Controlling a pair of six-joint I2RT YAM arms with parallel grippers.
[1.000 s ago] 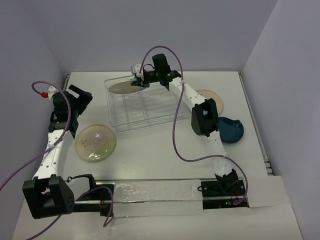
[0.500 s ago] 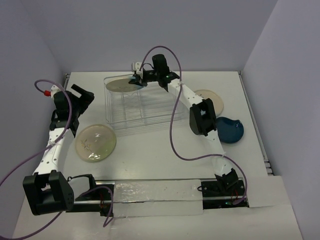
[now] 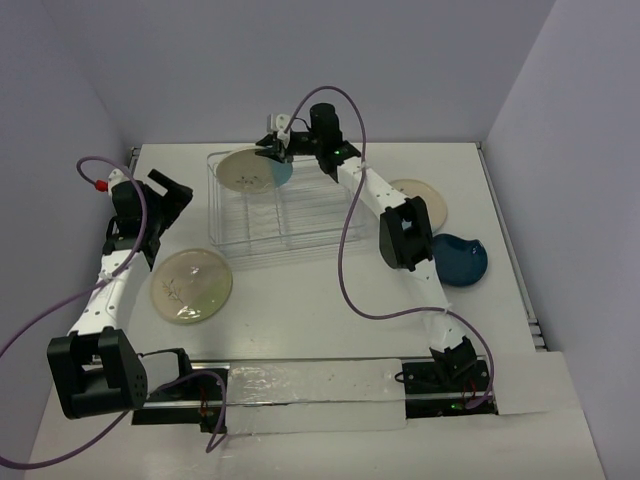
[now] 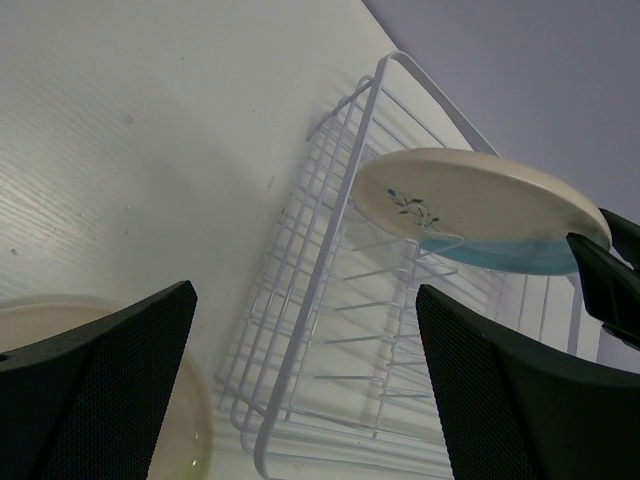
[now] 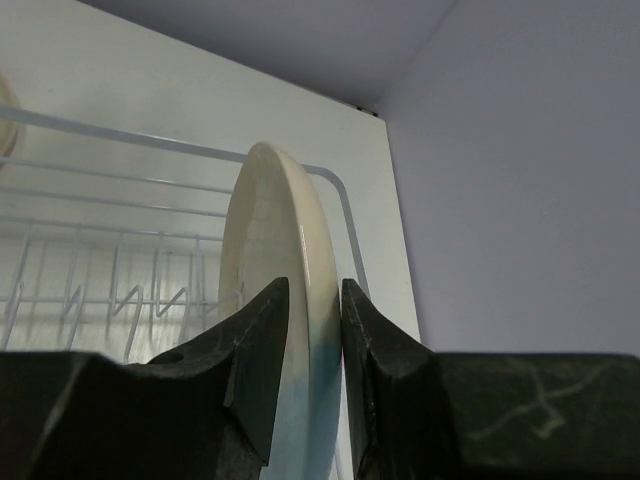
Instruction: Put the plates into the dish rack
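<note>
Right now the right gripper (image 5: 308,380) is opening around the edge of the cream round plate with a light-blue segment and a sprig motif (image 5: 275,230), a black finger on each side of the rim. That plate is tilted on edge at the far left end of the silver wire dish rack (image 3: 300,225), its decorated face turned up and toward the near side. Whether its lower edge sits between the dividers, I cannot tell.

The right arm stretches from its near-right base, elbow bent beside the rack, with the wrist over the rack's far left corner. The left gripper (image 4: 305,290) hangs wide open and empty just left of the rack, above the cream and pale-green round plate (image 3: 191,286) lying flat on the white table (image 3: 320,310).
</note>
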